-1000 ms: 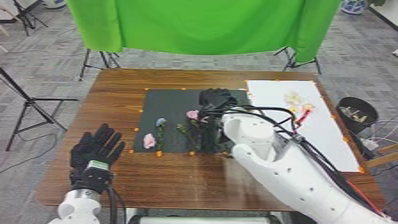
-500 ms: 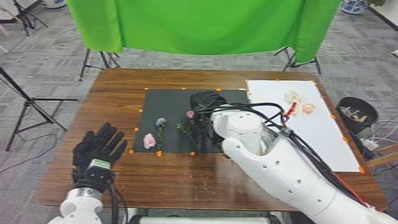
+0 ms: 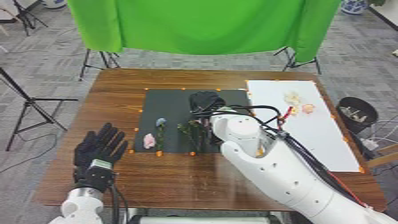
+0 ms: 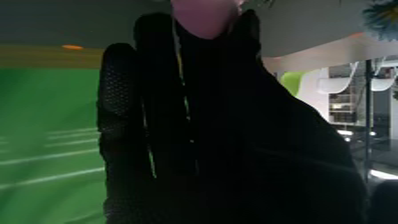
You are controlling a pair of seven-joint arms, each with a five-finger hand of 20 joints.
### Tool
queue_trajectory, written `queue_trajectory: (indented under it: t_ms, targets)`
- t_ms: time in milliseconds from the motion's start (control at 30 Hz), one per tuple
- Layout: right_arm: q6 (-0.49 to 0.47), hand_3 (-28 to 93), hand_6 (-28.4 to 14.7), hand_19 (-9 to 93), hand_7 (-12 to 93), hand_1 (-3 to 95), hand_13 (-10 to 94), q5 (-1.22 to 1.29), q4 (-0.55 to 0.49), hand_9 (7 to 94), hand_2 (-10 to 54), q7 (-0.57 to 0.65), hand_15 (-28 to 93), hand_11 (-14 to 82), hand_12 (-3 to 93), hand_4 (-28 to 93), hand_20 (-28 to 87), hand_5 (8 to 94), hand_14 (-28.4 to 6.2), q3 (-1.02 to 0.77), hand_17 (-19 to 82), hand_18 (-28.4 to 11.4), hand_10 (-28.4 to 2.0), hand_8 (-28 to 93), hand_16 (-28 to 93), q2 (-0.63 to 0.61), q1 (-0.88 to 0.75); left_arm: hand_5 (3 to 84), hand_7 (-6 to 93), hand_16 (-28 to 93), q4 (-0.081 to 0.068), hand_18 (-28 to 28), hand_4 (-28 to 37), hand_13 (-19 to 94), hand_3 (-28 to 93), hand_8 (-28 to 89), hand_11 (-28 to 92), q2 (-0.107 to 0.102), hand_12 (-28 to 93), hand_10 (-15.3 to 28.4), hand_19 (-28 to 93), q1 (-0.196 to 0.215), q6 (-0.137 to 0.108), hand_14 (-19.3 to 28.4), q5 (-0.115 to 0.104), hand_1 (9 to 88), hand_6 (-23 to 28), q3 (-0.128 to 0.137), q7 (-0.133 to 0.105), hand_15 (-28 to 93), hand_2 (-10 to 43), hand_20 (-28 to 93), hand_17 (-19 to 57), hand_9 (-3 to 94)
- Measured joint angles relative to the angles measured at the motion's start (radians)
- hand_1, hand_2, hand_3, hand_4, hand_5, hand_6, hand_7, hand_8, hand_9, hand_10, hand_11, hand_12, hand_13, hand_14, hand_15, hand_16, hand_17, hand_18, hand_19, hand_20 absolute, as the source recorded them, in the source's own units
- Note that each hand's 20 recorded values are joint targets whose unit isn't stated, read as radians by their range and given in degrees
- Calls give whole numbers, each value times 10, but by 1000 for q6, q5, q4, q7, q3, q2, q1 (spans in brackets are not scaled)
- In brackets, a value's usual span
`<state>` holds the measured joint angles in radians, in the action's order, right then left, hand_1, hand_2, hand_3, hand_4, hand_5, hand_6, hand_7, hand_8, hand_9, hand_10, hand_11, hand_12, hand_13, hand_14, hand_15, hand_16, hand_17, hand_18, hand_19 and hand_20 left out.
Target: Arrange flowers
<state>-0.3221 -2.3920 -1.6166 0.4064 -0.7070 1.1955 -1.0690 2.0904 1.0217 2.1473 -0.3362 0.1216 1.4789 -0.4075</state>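
Over the dark mat [image 3: 167, 102], your right hand [image 3: 206, 101] is hovering against a pink flower [image 4: 206, 17], presumably to pick it up; whether it's grasping, I can't tell. Your left hand [image 3: 93, 152] is resting unclenched, leaving working room.

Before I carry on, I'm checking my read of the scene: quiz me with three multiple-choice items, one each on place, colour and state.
1. Relative to the dark mat, the left robot hand is:
A on it
B left of it
C right of it

2. The flower head nearest the mat's left edge is:
A pink
B blue
C yellow

3. The left robot hand's fingers are:
A in a fist
B round a stem
C straight

1 B: it lies outside the mat's left edge.
2 A: its petals show pale pink.
3 C: the fingers extend forward, slightly apart.
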Motion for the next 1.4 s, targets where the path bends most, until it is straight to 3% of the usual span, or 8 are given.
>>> queue_trajectory:
  t_ms: [367, 900, 1267, 1400]
  targets:
    - [152, 564, 9, 658, 174, 662, 664, -30, -28, 820, 50, 25, 186, 153, 242, -283, 346, 727, -67, 24, 273, -151, -103, 12, 374, -33, 7, 425, 221, -101, 0, 145, -283, 253, 740, -110, 313, 0, 102, 159, 402, 1, 4, 167, 0, 284, 98, -1, -2, 470, 192, 93, -69, 339]
    - [150, 637, 10, 681, 167, 614, 662, -162, -115, 819, 42, -40, 200, 145, 233, -283, 352, 728, -76, 106, 275, -167, -102, -8, 354, -39, 32, 425, 220, -101, 1, 145, -283, 252, 740, -110, 313, 1, 103, 159, 401, 9, 6, 168, 1, 284, 98, 17, 8, 469, 191, 94, -69, 339]
    - [130, 639, 11, 684, 155, 603, 648, -179, -107, 793, 38, -70, 211, 120, 229, -283, 344, 709, -77, 122, 268, -172, -102, -15, 347, -33, 7, 424, 220, -100, -2, 145, -283, 252, 740, -109, 313, 1, 102, 159, 400, 7, 6, 168, 0, 283, 98, 8, 5, 468, 191, 93, -69, 339]
    - [86, 720, 9, 649, 160, 546, 611, -181, -110, 741, -33, -83, 249, 102, 178, -283, 310, 673, -95, 113, 239, -183, -109, -50, 264, -32, -15, 425, 221, -100, -2, 145, -283, 253, 740, -109, 312, 1, 102, 159, 400, 7, 8, 167, 0, 286, 98, 10, 5, 468, 186, 93, -68, 339]
